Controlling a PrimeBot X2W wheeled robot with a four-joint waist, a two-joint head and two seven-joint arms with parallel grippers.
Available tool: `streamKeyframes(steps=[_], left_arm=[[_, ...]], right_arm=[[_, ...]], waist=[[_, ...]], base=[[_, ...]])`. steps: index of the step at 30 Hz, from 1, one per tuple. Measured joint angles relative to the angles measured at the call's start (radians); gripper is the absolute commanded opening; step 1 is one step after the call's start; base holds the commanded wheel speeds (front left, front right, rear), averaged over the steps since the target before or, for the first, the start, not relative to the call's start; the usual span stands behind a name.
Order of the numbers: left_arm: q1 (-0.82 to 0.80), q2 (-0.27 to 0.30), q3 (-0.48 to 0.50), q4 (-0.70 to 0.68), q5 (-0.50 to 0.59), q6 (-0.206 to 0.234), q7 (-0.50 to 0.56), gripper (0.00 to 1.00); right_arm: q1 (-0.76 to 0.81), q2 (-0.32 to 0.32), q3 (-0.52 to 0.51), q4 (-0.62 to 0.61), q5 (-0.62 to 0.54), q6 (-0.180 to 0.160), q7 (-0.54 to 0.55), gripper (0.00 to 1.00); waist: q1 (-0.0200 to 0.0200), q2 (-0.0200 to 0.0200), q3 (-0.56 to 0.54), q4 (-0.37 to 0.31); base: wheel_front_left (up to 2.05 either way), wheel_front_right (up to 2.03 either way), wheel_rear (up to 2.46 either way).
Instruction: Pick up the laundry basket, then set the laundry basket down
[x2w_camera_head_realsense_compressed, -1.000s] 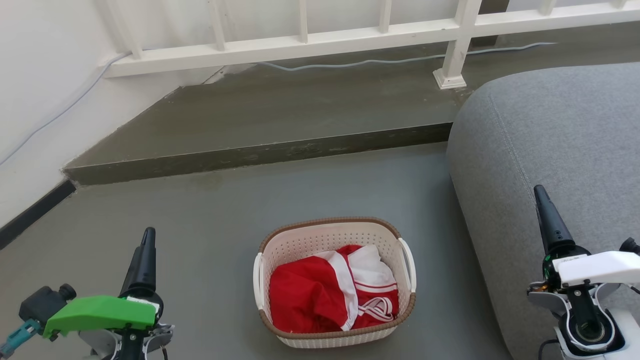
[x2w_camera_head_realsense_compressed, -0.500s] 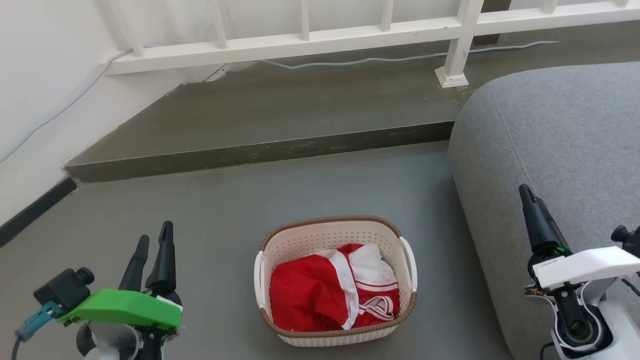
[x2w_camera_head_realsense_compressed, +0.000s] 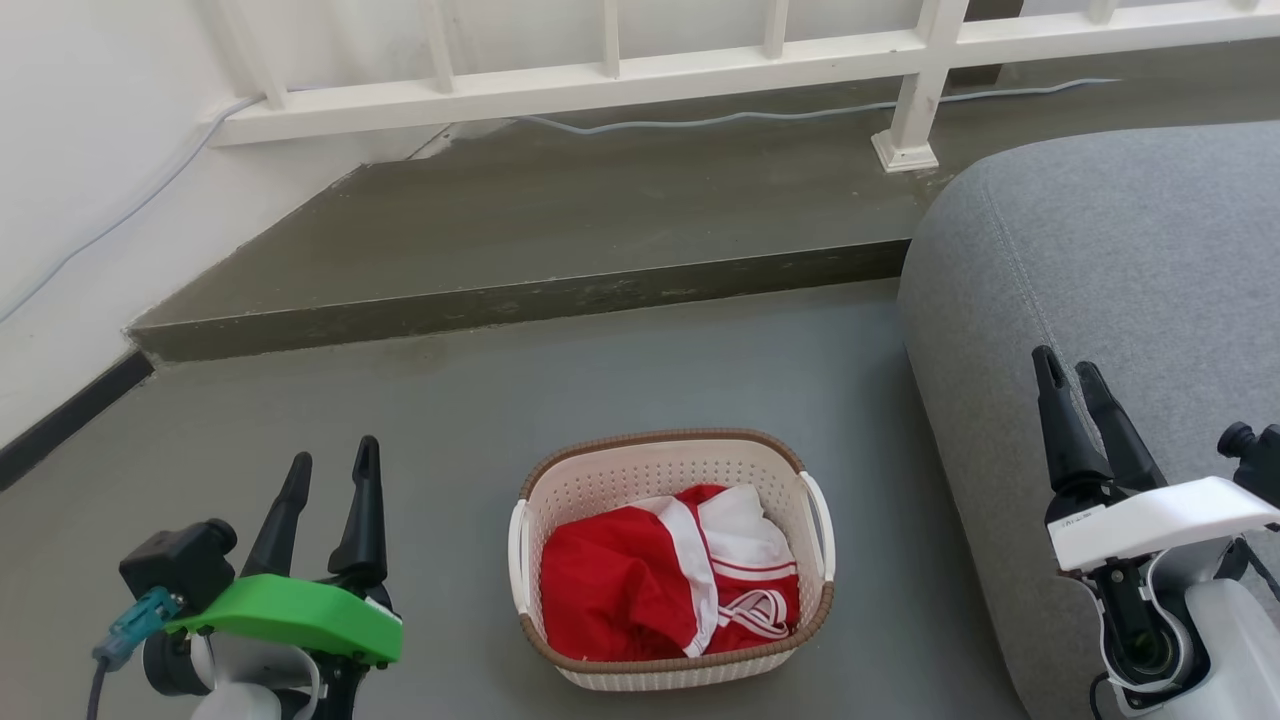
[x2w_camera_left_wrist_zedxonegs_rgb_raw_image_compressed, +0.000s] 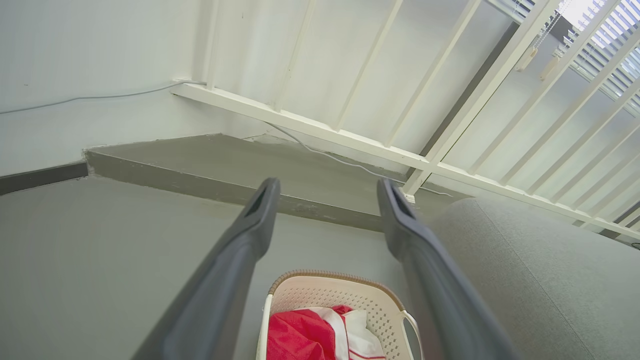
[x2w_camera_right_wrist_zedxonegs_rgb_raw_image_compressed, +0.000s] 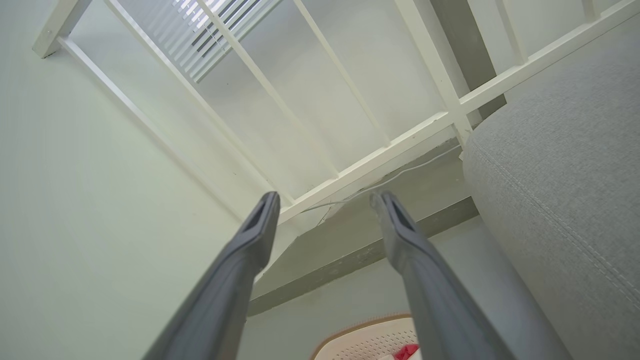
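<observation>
The left gripper (x2w_camera_head_realsense_compressed: 334, 452) and the right gripper (x2w_camera_head_realsense_compressed: 1063, 360) both have their fingers apart and hold nothing. Between them the laundry basket (x2w_camera_head_realsense_compressed: 640, 472) stands on the grey floor (x2w_camera_head_realsense_compressed: 430, 430), with red-and-white clothing (x2w_camera_head_realsense_compressed: 620, 590) inside. A grey sofa (x2w_camera_head_realsense_compressed: 1120, 260) is near its right side. Farther back are a low step (x2w_camera_head_realsense_compressed: 520, 300) and a white railing (x2w_camera_head_realsense_compressed: 600, 88).

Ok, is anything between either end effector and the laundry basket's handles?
Nothing visible. Bare floor separates the open left end effector from the laundry basket's left handle. The open right end effector shows against the sofa, with bare floor between sofa and right handle.
</observation>
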Motion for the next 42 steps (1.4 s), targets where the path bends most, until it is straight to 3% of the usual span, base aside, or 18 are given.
streamKeyframes(steps=[29, 42], left_arm=[[-0.025, -0.005, -0.048, -0.062, 0.407, 0.039, -0.098, 1.00], [-0.039, -0.006, -0.047, -0.060, 0.411, 0.039, -0.098, 1.00]], right_arm=[[-0.013, 0.019, 0.040, -0.036, -0.417, 0.002, -0.099, 1.00], [-0.014, 0.034, 0.030, -0.031, -0.444, 0.011, -0.101, 1.00]], waist=[[0.0000, 0.0000, 0.010, 0.009], [0.0000, 0.0000, 0.009, 0.009]], base=[[0.00, 0.00, 0.00], [0.00, 0.00, 0.00]])
